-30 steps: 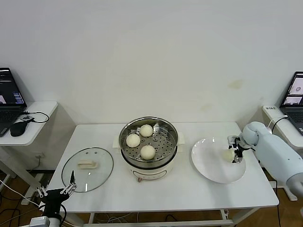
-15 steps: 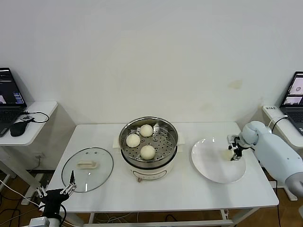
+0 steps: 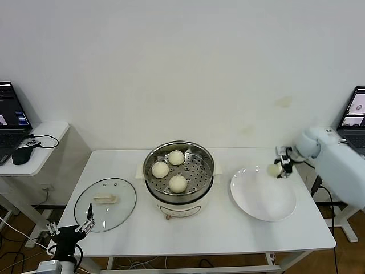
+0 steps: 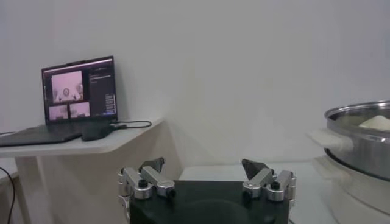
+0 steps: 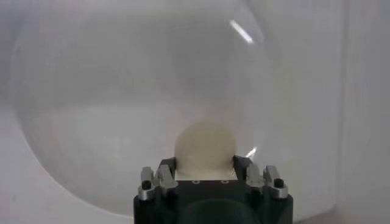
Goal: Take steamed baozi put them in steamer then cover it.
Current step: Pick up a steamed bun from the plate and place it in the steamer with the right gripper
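Now: fourth baozi held above the plate

Right gripper (image 3: 279, 169) clamped on a steamed baozi (image 5: 205, 145), held over the far right rim of the white plate (image 3: 256, 200). Three more baozi (image 3: 178, 183) sitting on the perforated tray inside the steamer (image 3: 197, 199) at table centre. Glass cover (image 3: 106, 204) lying flat left of the steamer. Left gripper (image 3: 85, 226) parked above table height off the table's front left corner, jaws spread apart.

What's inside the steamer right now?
Three steamed baozi sit on the perforated tray inside the steamer. The tray hides whatever lies beneath it. The cover is off, lying on the table.
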You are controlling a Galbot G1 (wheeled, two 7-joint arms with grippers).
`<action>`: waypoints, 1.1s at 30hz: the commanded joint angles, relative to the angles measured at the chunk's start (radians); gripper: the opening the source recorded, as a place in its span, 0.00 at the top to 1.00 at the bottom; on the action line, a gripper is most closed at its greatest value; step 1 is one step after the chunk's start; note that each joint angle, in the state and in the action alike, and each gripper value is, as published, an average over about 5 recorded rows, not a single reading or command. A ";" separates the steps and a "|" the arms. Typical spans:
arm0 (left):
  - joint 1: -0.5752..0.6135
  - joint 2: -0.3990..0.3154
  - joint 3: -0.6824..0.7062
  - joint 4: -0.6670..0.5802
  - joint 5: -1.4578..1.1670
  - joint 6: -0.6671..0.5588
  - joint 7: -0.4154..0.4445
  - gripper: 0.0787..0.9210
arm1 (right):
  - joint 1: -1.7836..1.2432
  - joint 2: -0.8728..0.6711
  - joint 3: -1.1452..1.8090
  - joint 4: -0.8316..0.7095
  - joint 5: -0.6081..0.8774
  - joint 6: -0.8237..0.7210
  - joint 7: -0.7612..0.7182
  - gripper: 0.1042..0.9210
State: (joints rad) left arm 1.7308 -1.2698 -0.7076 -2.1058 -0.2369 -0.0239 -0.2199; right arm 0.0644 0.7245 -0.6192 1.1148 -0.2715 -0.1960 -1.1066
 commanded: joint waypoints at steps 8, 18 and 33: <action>-0.007 -0.003 0.013 -0.023 0.000 0.004 0.000 0.12 | 0.511 0.070 -0.447 0.334 0.536 -0.286 0.079 0.38; -0.008 -0.017 0.021 -0.028 0.003 0.002 -0.002 0.12 | 0.477 0.252 -0.496 0.343 0.729 -0.442 0.196 0.37; -0.002 -0.022 0.017 -0.023 0.002 -0.010 -0.004 0.12 | 0.318 0.451 -0.484 0.135 0.577 -0.471 0.231 0.37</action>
State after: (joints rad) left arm 1.7294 -1.2934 -0.6903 -2.1340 -0.2348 -0.0329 -0.2233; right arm 0.4348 1.0394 -1.0826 1.3516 0.3381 -0.6198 -0.9055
